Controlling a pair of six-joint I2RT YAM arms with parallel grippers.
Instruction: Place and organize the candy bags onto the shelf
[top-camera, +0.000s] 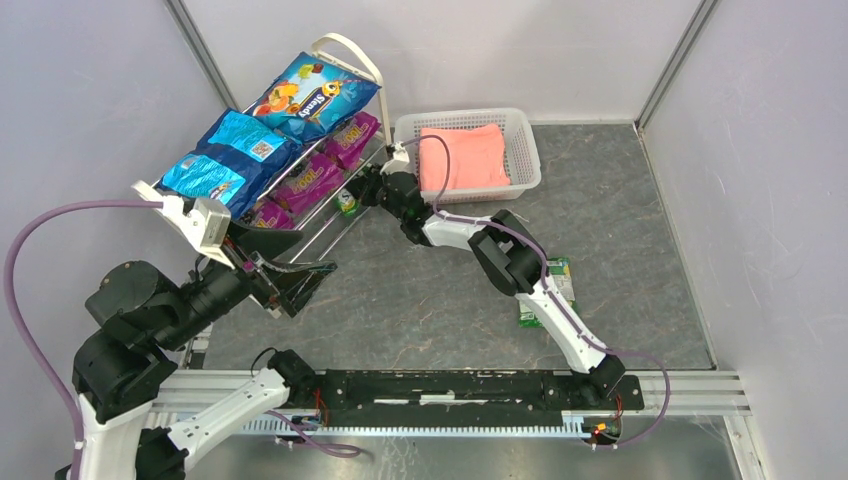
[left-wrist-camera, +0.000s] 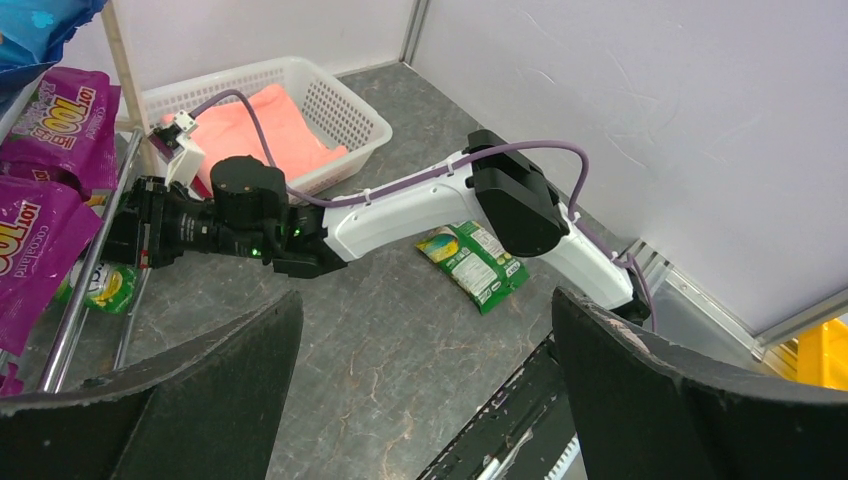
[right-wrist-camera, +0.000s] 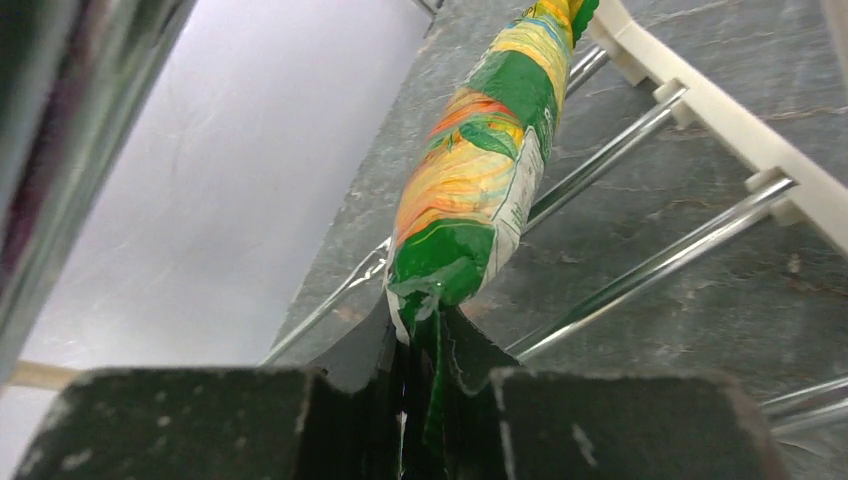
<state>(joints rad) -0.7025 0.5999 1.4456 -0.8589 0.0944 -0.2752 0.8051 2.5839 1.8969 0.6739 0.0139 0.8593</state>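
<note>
The cream-white shelf (top-camera: 352, 47) stands at the far left. Two large blue bags (top-camera: 232, 155) lie on its upper tier, purple grape bags (top-camera: 312, 178) on the middle tier. My right gripper (top-camera: 362, 196) is shut on the edge of a green-and-white bag (right-wrist-camera: 478, 190), holding it over the lowest silver rods (right-wrist-camera: 640, 275); it also shows in the top view (top-camera: 348, 201) and left wrist view (left-wrist-camera: 108, 284). Another green-and-white bag (top-camera: 556, 290) lies on the table under my right arm. My left gripper (left-wrist-camera: 425, 390) is open and empty above the table.
A white mesh basket (top-camera: 525, 150) with a folded pink cloth (top-camera: 463, 157) stands to the right of the shelf. White walls close in the table on three sides. A black rail (top-camera: 450, 385) runs along the near edge.
</note>
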